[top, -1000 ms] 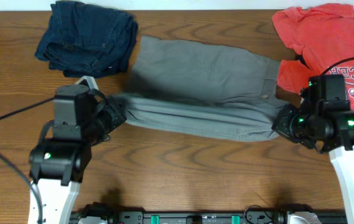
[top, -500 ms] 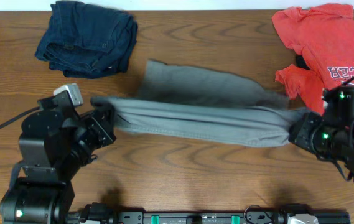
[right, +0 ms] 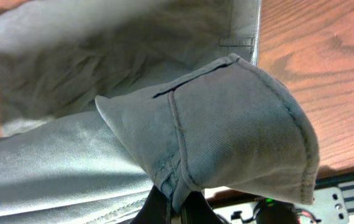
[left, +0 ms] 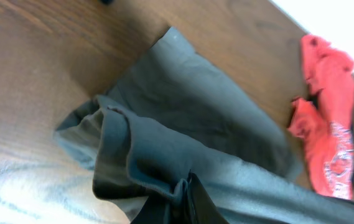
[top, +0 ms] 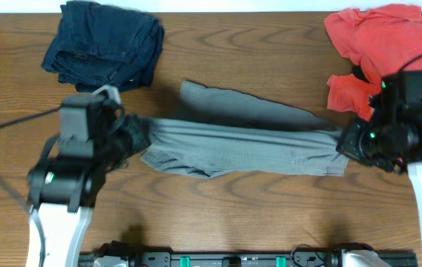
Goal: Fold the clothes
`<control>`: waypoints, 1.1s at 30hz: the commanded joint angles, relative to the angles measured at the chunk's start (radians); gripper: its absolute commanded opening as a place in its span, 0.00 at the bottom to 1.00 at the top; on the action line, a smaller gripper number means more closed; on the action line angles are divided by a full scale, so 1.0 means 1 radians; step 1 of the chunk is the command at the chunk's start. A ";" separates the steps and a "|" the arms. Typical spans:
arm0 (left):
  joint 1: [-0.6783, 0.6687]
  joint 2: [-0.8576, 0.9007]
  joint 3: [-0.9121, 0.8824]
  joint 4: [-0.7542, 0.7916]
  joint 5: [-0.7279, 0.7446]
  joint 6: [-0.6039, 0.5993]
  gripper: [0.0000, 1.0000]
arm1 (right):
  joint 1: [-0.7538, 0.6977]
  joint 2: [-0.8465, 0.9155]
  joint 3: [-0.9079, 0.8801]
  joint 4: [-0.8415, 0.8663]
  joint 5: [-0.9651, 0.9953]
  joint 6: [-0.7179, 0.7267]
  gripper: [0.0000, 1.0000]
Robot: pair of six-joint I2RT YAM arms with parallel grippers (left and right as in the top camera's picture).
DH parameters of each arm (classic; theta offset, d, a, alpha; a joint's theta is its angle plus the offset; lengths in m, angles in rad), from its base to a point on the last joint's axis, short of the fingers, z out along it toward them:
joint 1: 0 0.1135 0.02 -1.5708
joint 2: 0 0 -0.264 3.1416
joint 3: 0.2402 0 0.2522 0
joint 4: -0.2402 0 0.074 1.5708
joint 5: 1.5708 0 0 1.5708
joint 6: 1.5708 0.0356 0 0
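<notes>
Grey shorts (top: 248, 148) strung between the claws, middle sagging onto bench (top: 218, 215). Left claw (top: 138, 137) and right claw (top: 344, 144) each pinching a bunched end. Suggest even tension, synced travel, then lay the edge flat before releasing.

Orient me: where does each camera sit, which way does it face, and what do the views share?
Overhead: above the table, looking straight down; both arms show, left gripper and right gripper stretching the shorts.
Left wrist: on the left arm, facing across the shorts toward the red T-shirt; left fingertips at the bottom edge.
Right wrist: on the right arm, close on a pinched fold of shorts; right fingertips at the bottom.
Shared: shorts in all; T-shirt in overhead and left wrist.
</notes>
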 commanded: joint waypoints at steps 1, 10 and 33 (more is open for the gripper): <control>0.004 0.098 0.025 0.055 -0.167 0.059 0.06 | -0.029 0.071 0.009 0.025 0.250 -0.027 0.01; -0.063 0.400 0.025 0.338 -0.171 0.084 0.06 | -0.053 0.273 0.002 0.138 0.249 -0.026 0.01; -0.163 0.710 0.025 0.699 -0.228 0.092 0.98 | -0.206 0.552 -0.131 0.420 0.197 -0.011 0.62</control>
